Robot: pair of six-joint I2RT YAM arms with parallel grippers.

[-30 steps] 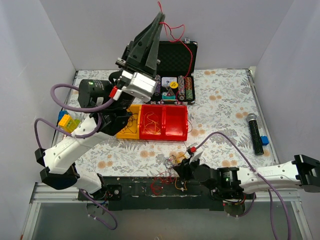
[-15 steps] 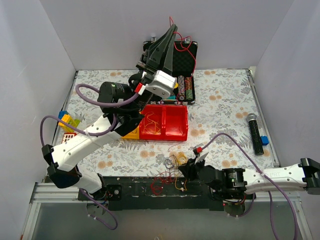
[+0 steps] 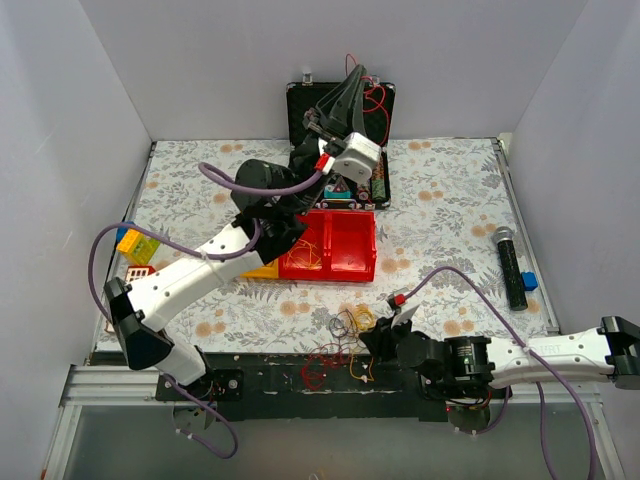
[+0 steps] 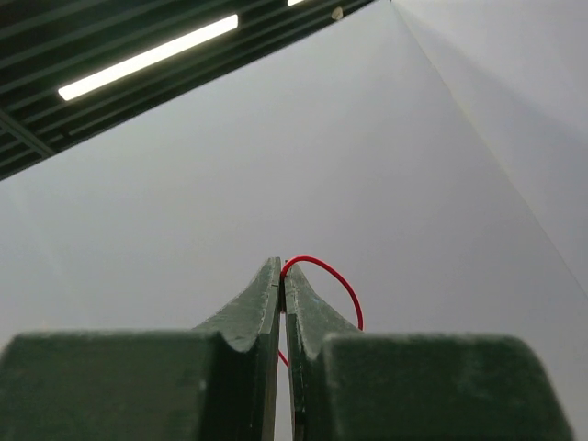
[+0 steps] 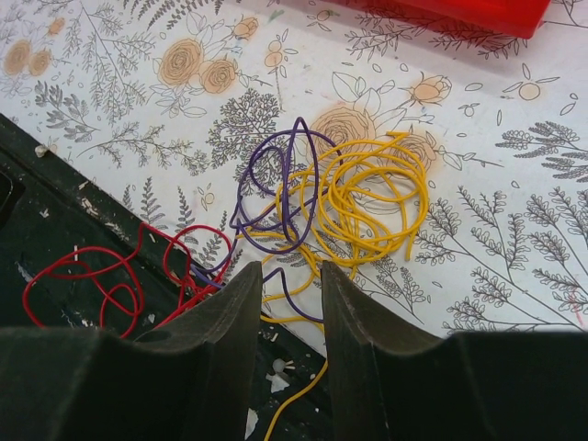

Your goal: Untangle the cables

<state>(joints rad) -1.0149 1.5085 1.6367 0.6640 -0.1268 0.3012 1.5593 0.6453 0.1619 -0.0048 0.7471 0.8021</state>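
Red cable (image 4: 333, 273) partly behind left tool (image 4: 281, 269)

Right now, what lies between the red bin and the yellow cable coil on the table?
Only bare flowered tablecloth separates the red bin from the yellow cable coil; the right wrist view shows it.

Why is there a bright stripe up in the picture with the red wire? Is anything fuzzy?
Left wrist view: the stripe is a ceiling light, glaring above the left end effector pinching the red cable. Right wrist view: the yellow cable looks sharp.
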